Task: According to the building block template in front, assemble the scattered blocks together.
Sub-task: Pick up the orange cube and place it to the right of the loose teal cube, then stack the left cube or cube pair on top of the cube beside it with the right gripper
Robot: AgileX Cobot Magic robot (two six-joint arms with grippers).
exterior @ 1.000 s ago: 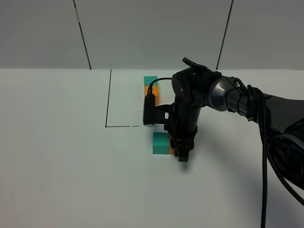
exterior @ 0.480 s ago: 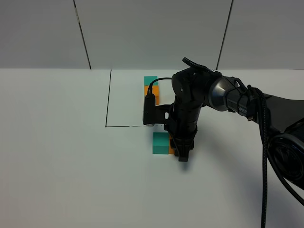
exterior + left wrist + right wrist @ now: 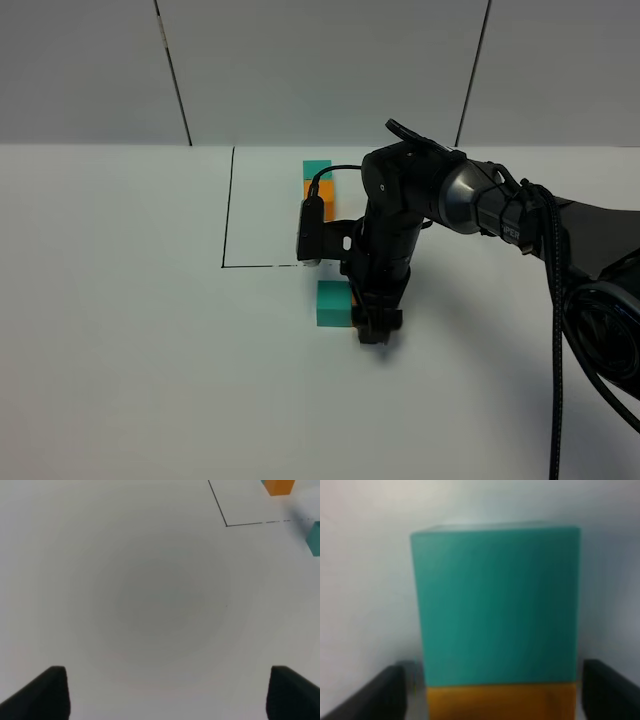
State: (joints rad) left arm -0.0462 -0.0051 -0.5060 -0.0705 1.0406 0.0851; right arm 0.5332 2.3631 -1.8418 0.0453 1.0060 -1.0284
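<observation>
Teal block (image 3: 333, 302) and orange block (image 3: 502, 702) look light, hard and smooth; hold their flat sides. Right gripper (image 3: 372, 330) sits around the orange block; I cannot tell if it pinches.

Right arm (image 3: 500, 215) reaches in from the right and across the middle, wrist bent down. Right gripper (image 3: 372, 328) points straight down, tips low at the table (image 3: 150, 350). Its wrist view shows two dark fingers (image 3: 375, 695) set apart; grip contact cannot be judged. Left gripper (image 3: 170, 695) hovers, jaws spread wide.
</observation>
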